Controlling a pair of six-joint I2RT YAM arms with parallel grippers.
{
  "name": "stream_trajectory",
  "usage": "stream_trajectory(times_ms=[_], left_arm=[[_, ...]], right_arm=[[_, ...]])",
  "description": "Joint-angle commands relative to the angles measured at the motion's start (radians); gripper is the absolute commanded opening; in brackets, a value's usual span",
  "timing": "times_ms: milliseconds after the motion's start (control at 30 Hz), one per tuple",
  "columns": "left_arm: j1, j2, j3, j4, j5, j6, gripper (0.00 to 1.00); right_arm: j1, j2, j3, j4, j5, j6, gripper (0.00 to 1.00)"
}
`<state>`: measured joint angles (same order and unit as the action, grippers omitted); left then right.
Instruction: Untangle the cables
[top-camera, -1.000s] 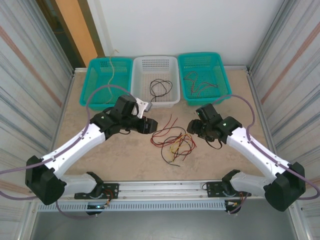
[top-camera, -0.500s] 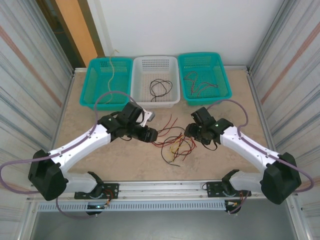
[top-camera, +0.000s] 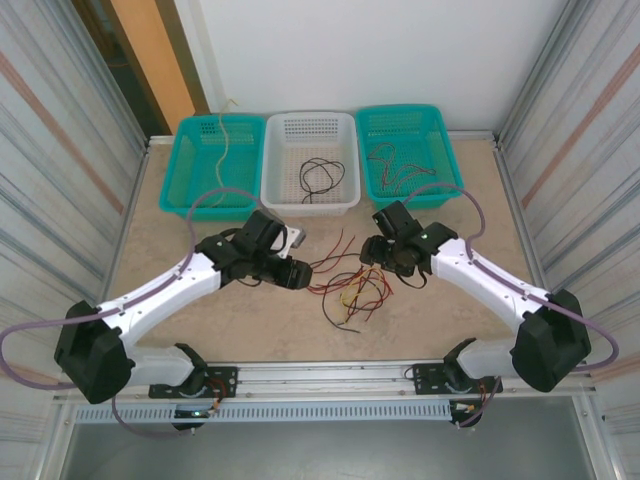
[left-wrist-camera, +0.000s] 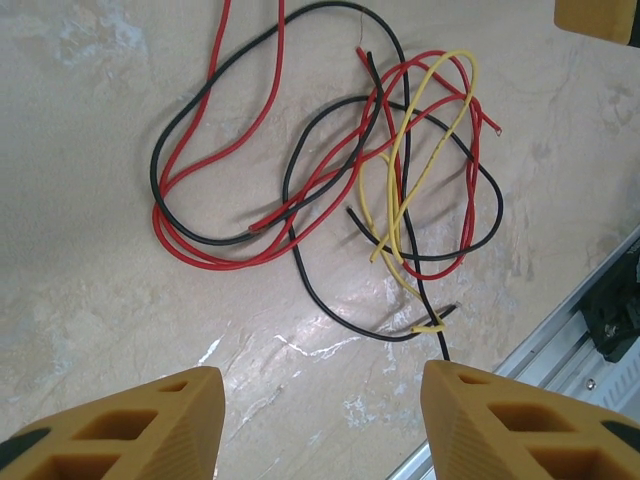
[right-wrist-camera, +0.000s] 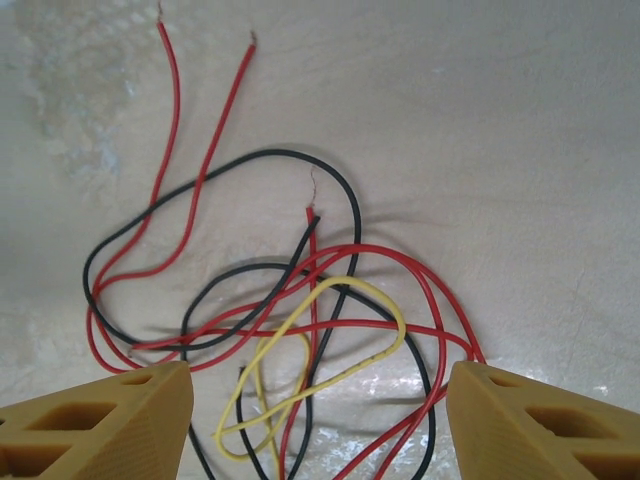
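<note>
The left gripper (top-camera: 301, 272) holds its two yellow-orange honeycombed fingers (left-wrist-camera: 115, 425) well apart with nothing between them, hanging over bare tabletop just to the left of the tangled bundle of thin red, black and yellow cables (top-camera: 350, 285). In its wrist view the left gripper (left-wrist-camera: 320, 405) looks down on the bundle (left-wrist-camera: 330, 180), where red and black loops cross a folded yellow strand. One black end runs toward the right-hand finger, though whether it touches cannot be told. The right gripper (top-camera: 373, 250) also stands wide and empty, just beside the bundle's far right side. From its wrist the right gripper (right-wrist-camera: 320, 405) frames the same cables (right-wrist-camera: 290, 310) between its fingers (right-wrist-camera: 545, 425), with two red ends trailing away. The bundle lies flat on the beige marbled table (top-camera: 260, 325), near its middle and slightly toward the near edge, between the two grippers. Along the far edge sit three slotted plastic baskets side by side: a teal basket (top-camera: 171, 180) toward the left corner holding a pale wire (top-camera: 222, 135), a white basket (top-camera: 310, 207) in the middle holding a thin black wire (top-camera: 318, 178), and another teal basket (top-camera: 449, 150) on the right holding reddish wires (top-camera: 400, 170).
</note>
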<state>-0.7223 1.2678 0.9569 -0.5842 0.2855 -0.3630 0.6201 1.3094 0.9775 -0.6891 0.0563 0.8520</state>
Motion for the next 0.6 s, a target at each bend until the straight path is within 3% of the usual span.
stream_trajectory(times_ms=[0, 567], left_arm=[[-0.006, -0.047, 0.049, -0.054, -0.023, 0.017, 0.55], [-0.011, -0.175, -0.038, -0.064, -0.022, -0.03, 0.57]], right_arm=[[-0.012, -0.028, 0.019, -0.012, -0.015, -0.016, 0.67], [0.019, -0.093, 0.005, 0.003, -0.056, 0.031, 0.65]])
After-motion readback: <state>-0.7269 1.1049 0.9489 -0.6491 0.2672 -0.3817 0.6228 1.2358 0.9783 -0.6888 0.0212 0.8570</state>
